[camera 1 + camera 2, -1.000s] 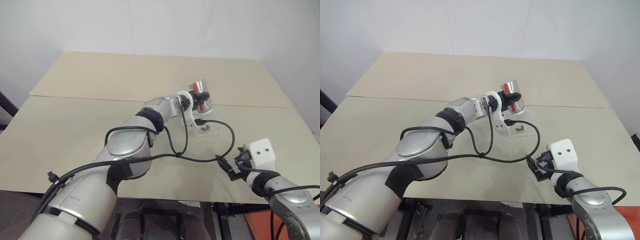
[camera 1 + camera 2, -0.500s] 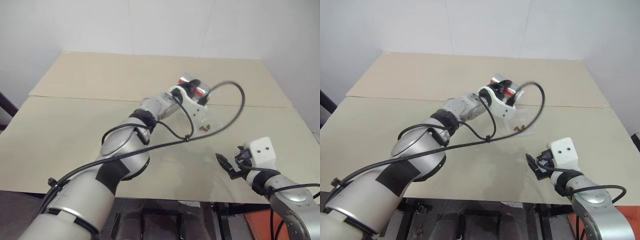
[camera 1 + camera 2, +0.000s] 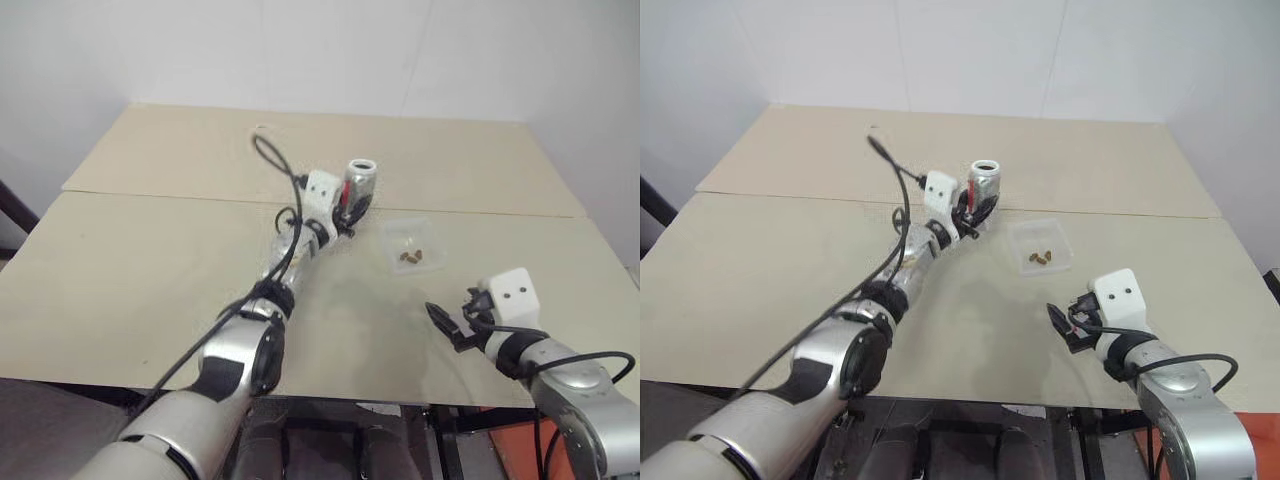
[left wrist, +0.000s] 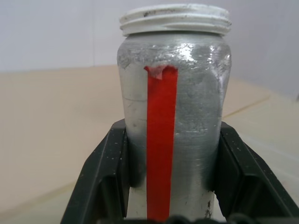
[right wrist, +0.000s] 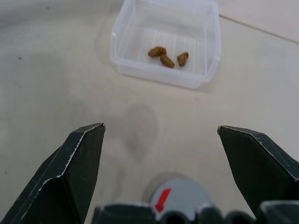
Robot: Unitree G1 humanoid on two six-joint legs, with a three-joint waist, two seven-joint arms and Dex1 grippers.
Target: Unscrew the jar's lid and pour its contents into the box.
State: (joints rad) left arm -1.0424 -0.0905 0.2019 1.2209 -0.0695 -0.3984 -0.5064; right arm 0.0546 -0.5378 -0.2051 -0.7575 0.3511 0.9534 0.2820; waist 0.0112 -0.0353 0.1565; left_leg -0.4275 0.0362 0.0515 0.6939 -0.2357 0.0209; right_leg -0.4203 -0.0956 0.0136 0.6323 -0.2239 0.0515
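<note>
Three small brown nugget-like pieces (image 5: pixel 161 56) lying in the shallow clear plastic box (image 5: pixel 163 77), so probably only the set-down to go. Left claw (image 4: pixel 173 154) clenched on the silvery-white cylindrical jar with the red stripe (image 4: pixel 173 116), upright, mouth open, just beyond the box and to its left; unclear whether seated on the beige desk (image 3: pixel 150 270). Lower straight, keep upright, release only once seated. Right claw (image 5: pixel 161 133) spread wide and empty, near the front desk edge, above the flat round grey lid (image 5: pixel 180 198) lying on the desk. Plenty of bare desk left of and behind the jar; tighter on the right, with the box near. Keep the looping black cable (image 3: pixel 268 150) away from the box.
</note>
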